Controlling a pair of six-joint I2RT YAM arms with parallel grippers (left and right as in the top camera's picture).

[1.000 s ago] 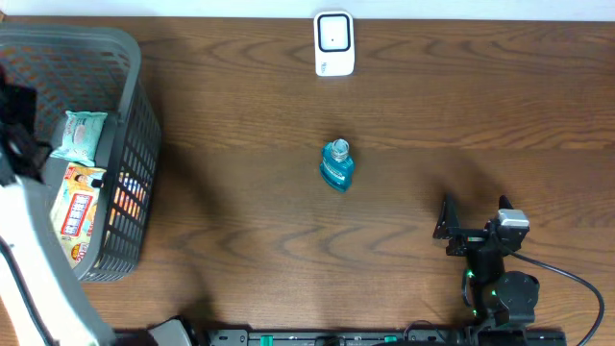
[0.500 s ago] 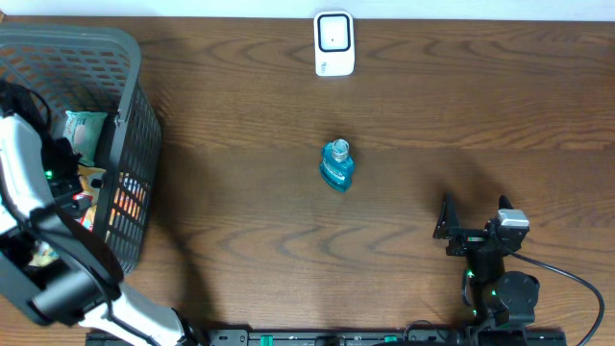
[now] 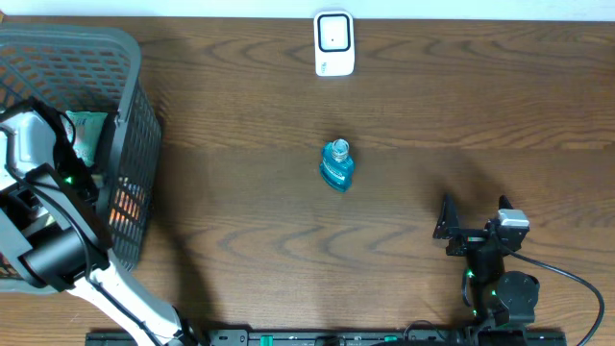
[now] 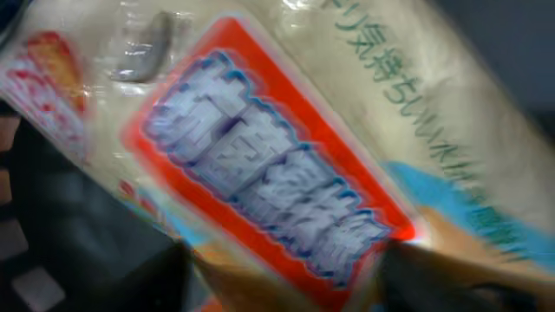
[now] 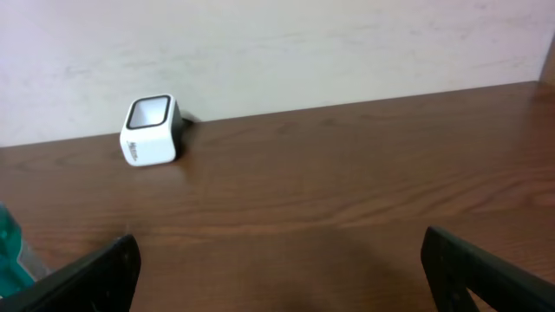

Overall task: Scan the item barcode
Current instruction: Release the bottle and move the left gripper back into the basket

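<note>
The basket [image 3: 130,96] stands at the left end of the surface [image 3: 240,250], and the left arm [image 3: 24,144] reaches down into it from above. A pouch [image 3: 88,133] lies inside the basket toward its far side. A packet [image 4: 260,165] lies right up against the left wrist camera and fills its view. The scanner [image 3: 334,43] stands at the far edge of the surface, about midway across, just before the wall [image 5: 260,43]. The bottle [image 3: 336,165] sits near the middle of the surface, in front of the scanner and in line with it, well apart from the basket. The right gripper [image 3: 474,216] sits at the near right, right of the bottle and well apart from it, with nothing between its fingers.
</note>
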